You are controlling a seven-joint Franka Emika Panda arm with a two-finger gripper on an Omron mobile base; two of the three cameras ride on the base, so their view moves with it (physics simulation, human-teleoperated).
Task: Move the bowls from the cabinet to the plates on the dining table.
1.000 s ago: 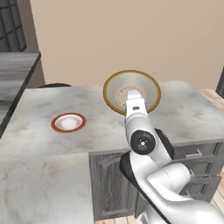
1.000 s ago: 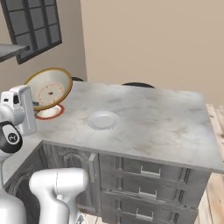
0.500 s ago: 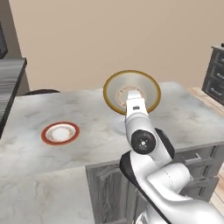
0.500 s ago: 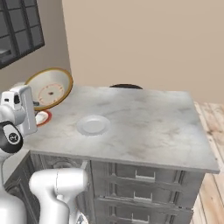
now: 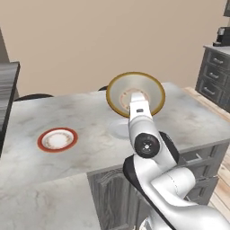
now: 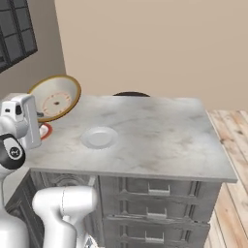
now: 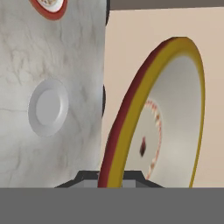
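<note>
My gripper [image 7: 110, 178] is shut on the rim of a tan bowl [image 5: 134, 92] with a golden-brown edge, held tilted on its side above the dining table [image 5: 193, 119]. In the right base view the bowl [image 6: 54, 97] hangs over the table's left end. The plain pale plate [image 6: 99, 137] lies flat just right of it, and the red-rimmed plate [image 6: 46, 131] peeks out below the bowl. Seen from the hand, the bowl [image 7: 162, 118] stands close on the right, the plain plate [image 7: 48, 107] sits at the left and the red-rimmed plate [image 7: 50, 6] lies at the top edge.
Dark chair backs [image 6: 131, 94] stand behind the table along the beige wall. Grey drawer units [image 5: 214, 78] with a black machine on top stand at the far right. The table base has drawers [image 6: 155, 213] on the near side. A wooden floor [image 6: 235, 160] lies to the right.
The whole picture has shifted, so the base has moved around the table. The bowl stays in my grip at the same spot relative to the arm.
</note>
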